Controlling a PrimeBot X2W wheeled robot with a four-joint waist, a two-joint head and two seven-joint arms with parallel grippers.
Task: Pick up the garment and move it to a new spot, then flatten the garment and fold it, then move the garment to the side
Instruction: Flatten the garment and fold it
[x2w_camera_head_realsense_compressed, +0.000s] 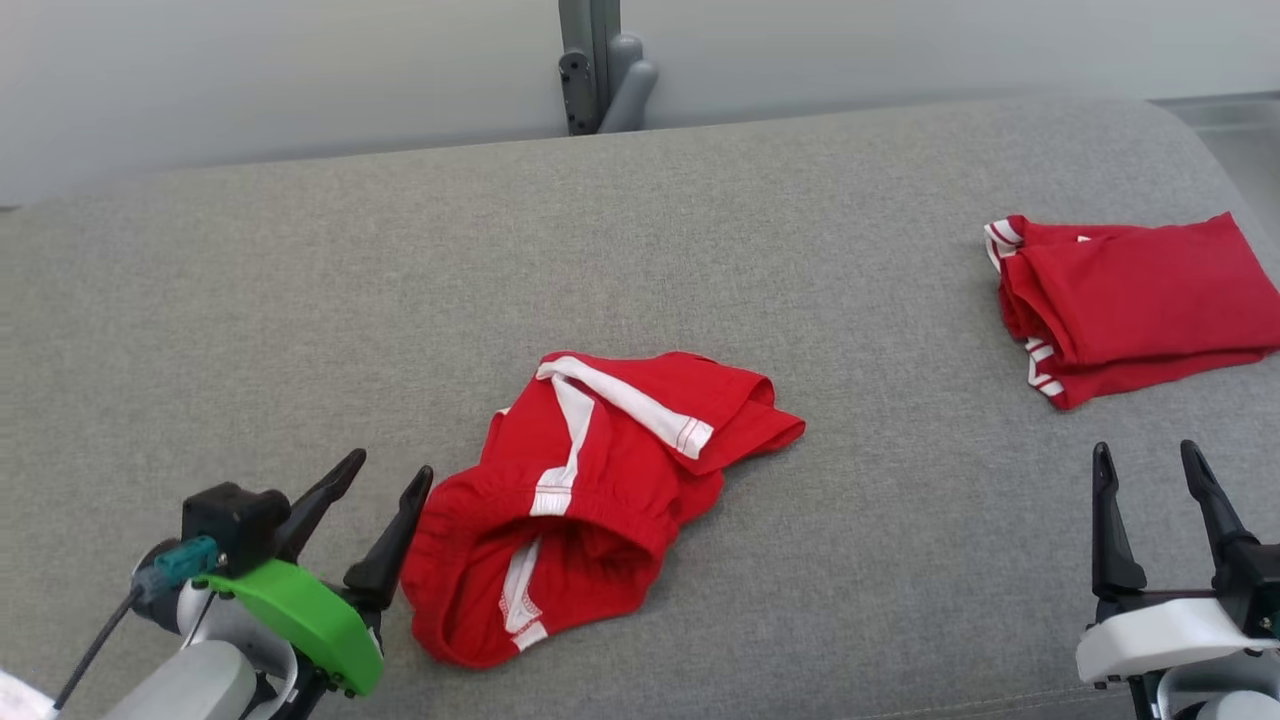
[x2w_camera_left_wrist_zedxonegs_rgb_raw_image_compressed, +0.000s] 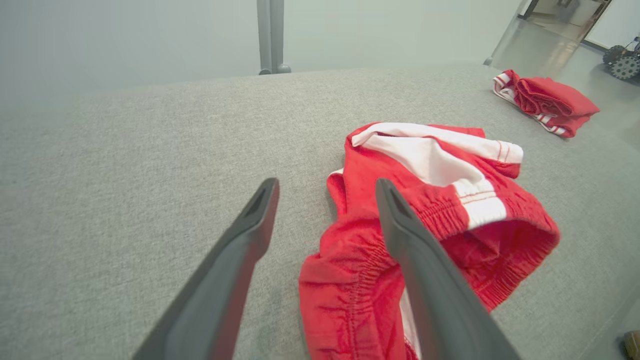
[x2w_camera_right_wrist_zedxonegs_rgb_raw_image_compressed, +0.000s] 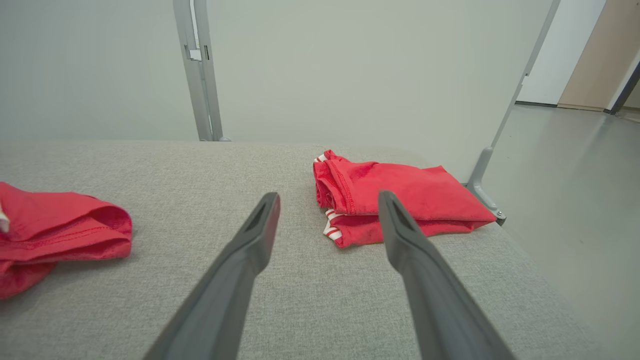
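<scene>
Garment (x2w_camera_head_realsense_compressed: 590, 490), red with white stripes, lies crumpled on the grey table (x2w_camera_head_realsense_compressed: 300, 300), near the front edge and a little left of centre. Its elastic waistband gapes toward the robot, and one white-edged leg is flipped over on top.

Left gripper (x2w_camera_head_realsense_compressed: 390, 467) sits just beside the waistband, on the garment's left, with its fingers (x2w_camera_head_realsense_compressed: 385, 545) spread apart and gripping nothing. In the left wrist view the gripper (x2w_camera_left_wrist_zedxonegs_rgb_raw_image_compressed: 327, 186) points across the table, one finger over bare fabric and the other crossing in front of the red cloth (x2w_camera_left_wrist_zedxonegs_rgb_raw_image_compressed: 505, 235); I cannot tell whether it touches.

Right gripper (x2w_camera_head_realsense_compressed: 1145, 450) hangs over the table's right front, fingers (x2w_camera_head_realsense_compressed: 1110, 540) wide apart and empty. From its wrist, the gripper (x2w_camera_right_wrist_zedxonegs_rgb_raw_image_compressed: 328, 196) aims toward a folded garment (x2w_camera_right_wrist_zedxonegs_rgb_raw_image_compressed: 425, 192), which rests at the far right (x2w_camera_head_realsense_compressed: 1130, 300), well apart from the crumpled one (x2w_camera_right_wrist_zedxonegs_rgb_raw_image_compressed: 60, 225).

A grey post (x2w_camera_head_realsense_compressed: 595, 65) stands behind the table.
</scene>
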